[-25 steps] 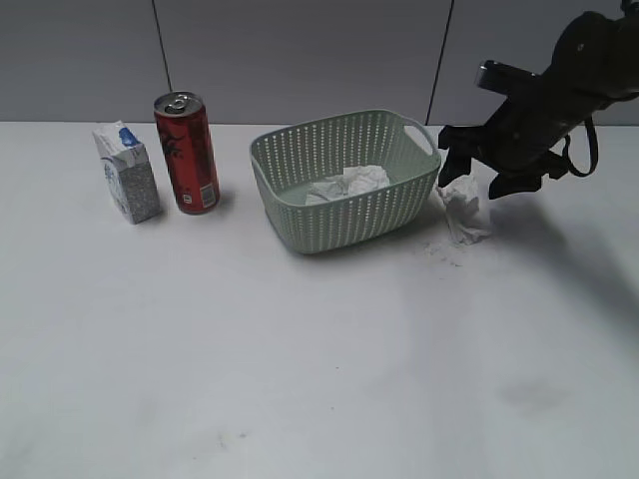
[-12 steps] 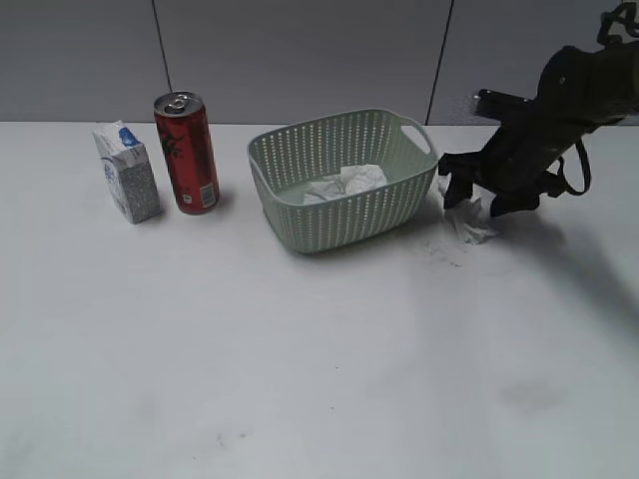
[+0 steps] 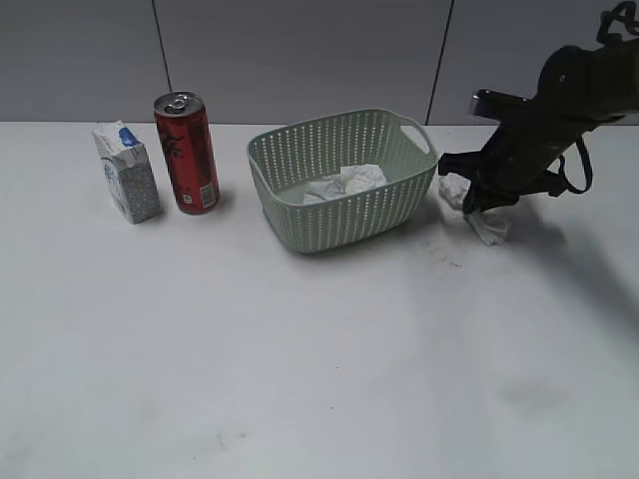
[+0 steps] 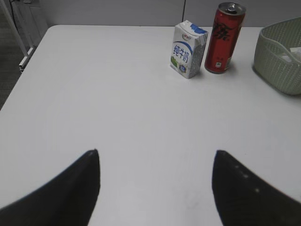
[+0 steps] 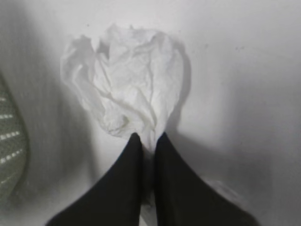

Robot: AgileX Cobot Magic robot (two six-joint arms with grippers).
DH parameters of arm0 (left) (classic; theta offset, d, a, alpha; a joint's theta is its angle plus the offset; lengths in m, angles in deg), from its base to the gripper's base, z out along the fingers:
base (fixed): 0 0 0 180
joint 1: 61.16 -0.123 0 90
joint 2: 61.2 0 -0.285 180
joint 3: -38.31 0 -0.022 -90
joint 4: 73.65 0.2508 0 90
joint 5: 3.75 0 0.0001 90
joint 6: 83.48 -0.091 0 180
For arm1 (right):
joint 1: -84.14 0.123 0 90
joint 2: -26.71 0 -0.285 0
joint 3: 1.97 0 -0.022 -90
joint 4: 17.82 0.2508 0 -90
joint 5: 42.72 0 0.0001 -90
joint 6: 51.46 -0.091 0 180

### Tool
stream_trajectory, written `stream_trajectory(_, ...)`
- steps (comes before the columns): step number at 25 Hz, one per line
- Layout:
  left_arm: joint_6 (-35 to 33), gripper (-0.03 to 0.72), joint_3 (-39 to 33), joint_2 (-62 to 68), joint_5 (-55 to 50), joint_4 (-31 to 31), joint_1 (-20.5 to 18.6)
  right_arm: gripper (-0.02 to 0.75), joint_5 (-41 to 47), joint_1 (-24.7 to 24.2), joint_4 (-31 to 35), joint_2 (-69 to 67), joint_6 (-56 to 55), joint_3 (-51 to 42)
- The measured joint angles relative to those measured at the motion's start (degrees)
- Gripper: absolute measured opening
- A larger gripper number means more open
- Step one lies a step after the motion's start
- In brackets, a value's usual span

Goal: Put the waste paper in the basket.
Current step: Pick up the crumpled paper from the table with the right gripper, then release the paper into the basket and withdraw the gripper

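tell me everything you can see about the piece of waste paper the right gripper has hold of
The waste paper is a crumpled white tissue, wrinkled and irregular, bunched wide at its far end and pinched narrow at its middle. The right gripper is shut on that narrow middle, its dark fingers nearly together. The paper sits just right of the basket, outside it, on the white table. It still touches the table.

The crumpled white tissue paper [image 5: 127, 89] is thin, matt and deeply creased. The pale sage-green plastic basket [image 3: 329, 205] has a dull, smooth finish, its sides pierced in a weave pattern. The tall red metal drink can [image 3: 187, 153] is glossy, with a bare silvery top. The small white-and-grey carton [image 4: 188, 49] looks like smooth printed card. The white tabletop [image 3: 300, 359] is smooth and faintly sheeny, with grey scuffs
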Motion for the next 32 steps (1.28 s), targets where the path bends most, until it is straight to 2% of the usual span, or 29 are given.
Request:
stream_trajectory(13, 0.0, 0.559, 0.0, 0.0, 0.0, 0.0, 0.0, -0.003, 4.84, 0.0, 0.0, 16.49, -0.07, 0.0)
stream_trajectory(17, 0.0, 0.552, 0.0, 0.0, 0.0, 0.0, 0.0, -0.004, 4.42, 0.99, 0.94, 20.49, 3.54, 0.0)
stream_trajectory(22, 0.0, 0.548, 0.0, 0.0, 0.0, 0.0, 0.0, -0.004, -0.18, 7.82, 1.88, 20.63, 9.0, 0.22)
stream_trajectory(28, 0.0, 0.545, 0.0, 0.0, 0.0, 0.0, 0.0, -0.004, -16.21, 17.31, -0.21, 16.96, 10.16, 0.22)
stream_trajectory(32, 0.0, 0.545, 0.0, 0.0, 0.0, 0.0, 0.0, 0.005, -23.91, 20.66, -2.54, 12.53, 10.27, 0.22)
